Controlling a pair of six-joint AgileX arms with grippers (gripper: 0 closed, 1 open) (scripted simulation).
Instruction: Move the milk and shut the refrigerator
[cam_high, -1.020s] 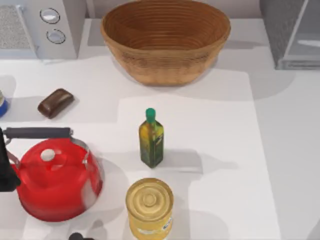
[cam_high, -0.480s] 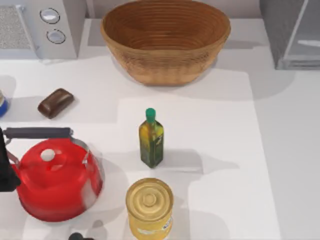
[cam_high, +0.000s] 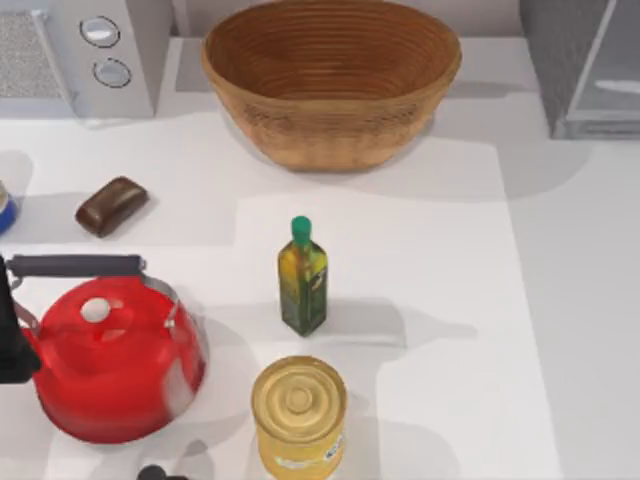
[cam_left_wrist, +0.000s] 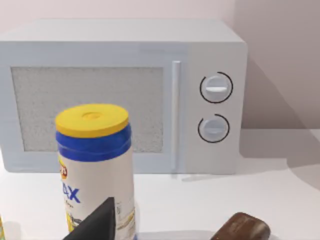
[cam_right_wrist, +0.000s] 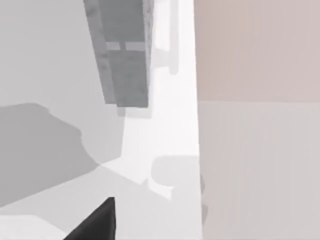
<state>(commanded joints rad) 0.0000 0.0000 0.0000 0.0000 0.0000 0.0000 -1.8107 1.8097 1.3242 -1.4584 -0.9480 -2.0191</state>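
- The top view takes in the whole counter (cam_high: 570, 320): a wicker basket (cam_high: 330, 85) at the far middle, a green-capped oil bottle (cam_high: 302, 280) upright at the centre, a yellow can (cam_high: 298, 412) just nearer than it, and a red kettle (cam_high: 112, 360) with a black handle at the near left.
- My left arm (cam_high: 10, 345) shows in that view as a dark piece at the left edge, touching or just beside the kettle.
- The left wrist view adds the front of the microwave (cam_left_wrist: 125, 95): a speckled window, an upright handle and two round knobs one above the other. From above, the microwave sits in the far left corner.
- That wrist view also shows a canister (cam_left_wrist: 95, 165) with a yellow lid and a blue band, standing upright in front of the microwave, and a brown bar (cam_left_wrist: 242, 229) lying on the counter to one side.
- The refrigerator (cam_high: 585, 65), dark grey and speckled with a pale framed panel, stands in the far right corner, well apart from my left arm, with the whole counter between them.
- In the right wrist view the refrigerator (cam_right_wrist: 125, 55) lies farther off than my right tool (cam_right_wrist: 95, 224), with bare counter between them and a pale wall (cam_right_wrist: 260, 50) alongside.
- My left tool (cam_left_wrist: 97, 222) sits just beside the canister.
- How far either tool is open, and whether it holds anything, I cannot tell.
- The canister bears the blue letters "AX"; the rest is cut off. The labels on the can and the oil bottle are too small to read.
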